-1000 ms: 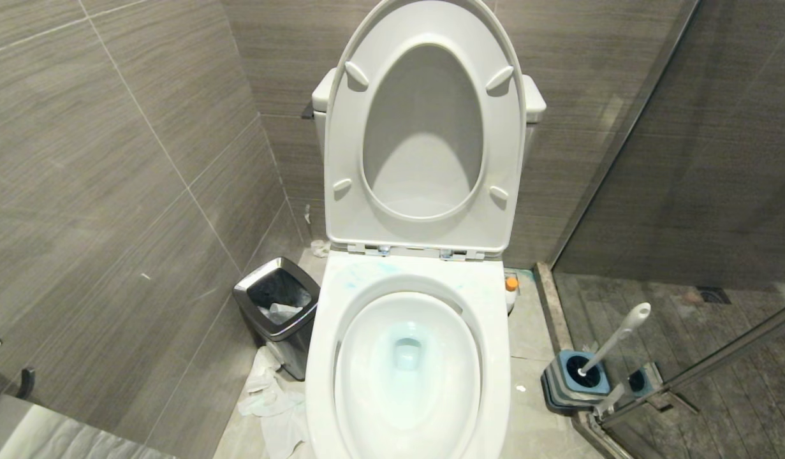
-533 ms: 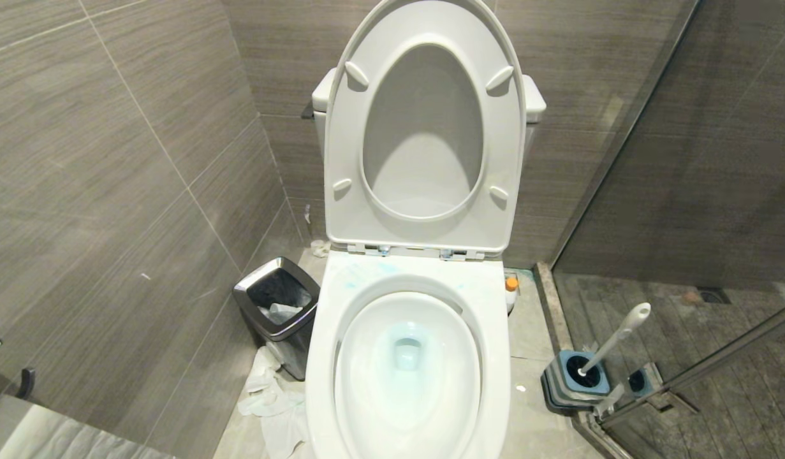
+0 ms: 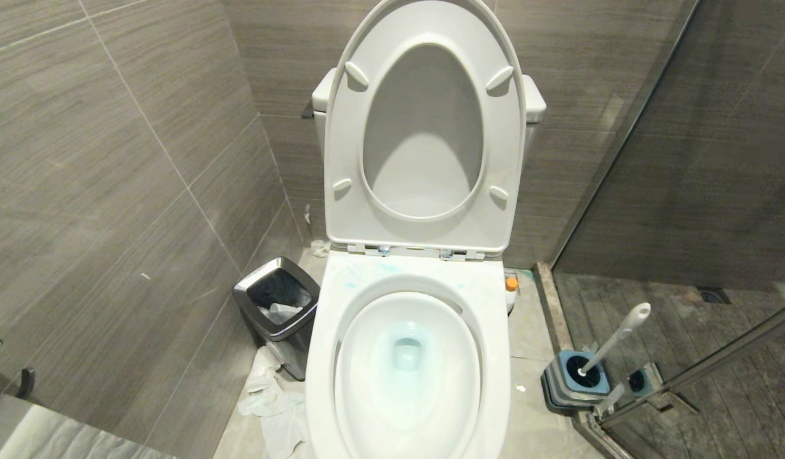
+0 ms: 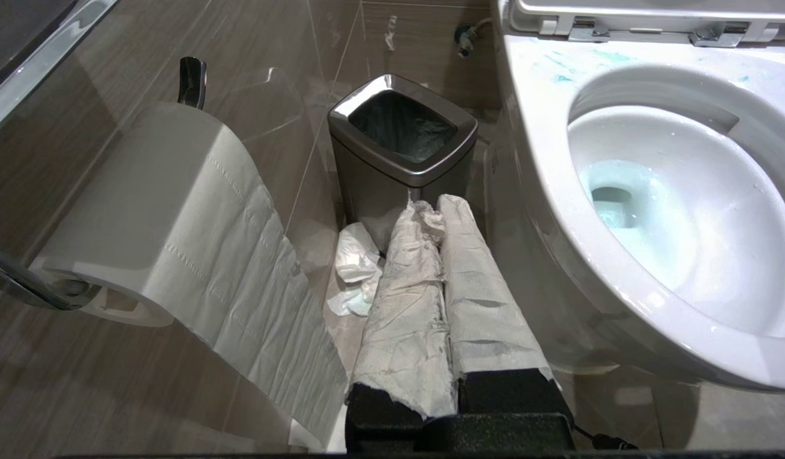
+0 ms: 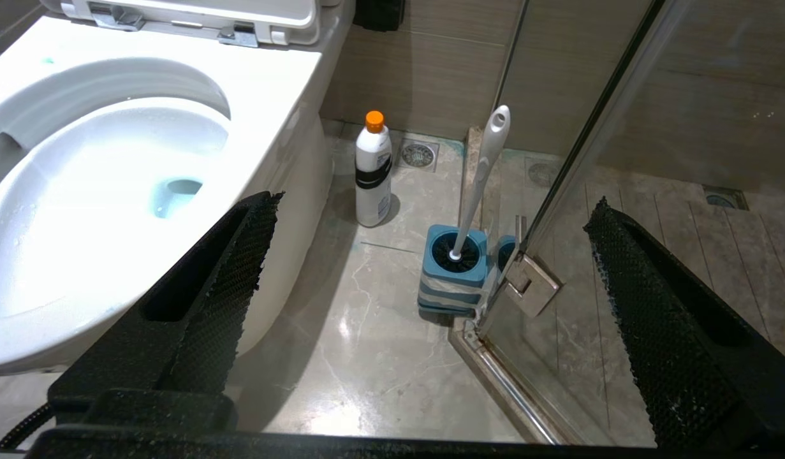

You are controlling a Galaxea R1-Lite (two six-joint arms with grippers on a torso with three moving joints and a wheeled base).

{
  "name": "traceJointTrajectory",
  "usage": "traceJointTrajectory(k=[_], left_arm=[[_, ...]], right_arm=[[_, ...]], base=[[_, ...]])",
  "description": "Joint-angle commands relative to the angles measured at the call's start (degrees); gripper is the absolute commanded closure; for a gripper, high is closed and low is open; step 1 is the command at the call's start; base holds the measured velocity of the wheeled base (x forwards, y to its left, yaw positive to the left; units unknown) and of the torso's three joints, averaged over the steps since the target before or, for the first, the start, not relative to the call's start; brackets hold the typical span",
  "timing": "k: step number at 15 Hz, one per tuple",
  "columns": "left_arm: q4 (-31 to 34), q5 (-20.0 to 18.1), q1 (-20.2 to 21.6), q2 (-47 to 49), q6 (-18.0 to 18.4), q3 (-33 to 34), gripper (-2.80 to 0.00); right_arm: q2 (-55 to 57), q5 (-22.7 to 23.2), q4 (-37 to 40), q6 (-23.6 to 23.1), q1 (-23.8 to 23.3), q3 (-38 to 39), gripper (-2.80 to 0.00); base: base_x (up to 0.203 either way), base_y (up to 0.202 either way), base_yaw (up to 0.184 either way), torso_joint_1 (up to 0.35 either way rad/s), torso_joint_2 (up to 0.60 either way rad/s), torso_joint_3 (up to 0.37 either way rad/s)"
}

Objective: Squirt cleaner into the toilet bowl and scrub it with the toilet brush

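The white toilet bowl fills the middle of the head view, its seat and lid raised. Pale turquoise water sits in the basin, and blue smears mark the back of the rim. The cleaner, a whitish bottle with an orange cap, stands on the floor to the right of the bowl. The toilet brush stands in its blue-and-grey holder by the glass door. My right gripper hangs open above the floor short of both, with nothing in it. My left gripper, its fingers wrapped in paper, is shut beside the bowl's left flank. Neither arm shows in the head view.
A steel-rimmed waste bin stands left of the toilet, with crumpled paper on the floor beside it. A paper roll hangs on the left wall. A glass shower door and its hinge close off the right side. A floor drain lies behind the bottle.
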Motion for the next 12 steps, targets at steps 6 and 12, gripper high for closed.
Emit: traceJointTrajectory(k=[6, 12], left_arm=[[0.0, 0.0, 0.0, 0.0, -0.1, 0.4, 0.00], [0.0, 0.0, 0.0, 0.0, -0.1, 0.4, 0.00]], right_arm=[[0.0, 0.0, 0.0, 0.0, 0.0, 0.6, -2.80], [-0.1, 0.0, 0.0, 0.0, 0.0, 0.6, -2.80]], base=[[0.000, 0.000, 0.000, 0.000, 0.00, 0.000], [0.000, 0.000, 0.000, 0.000, 0.00, 0.000]])
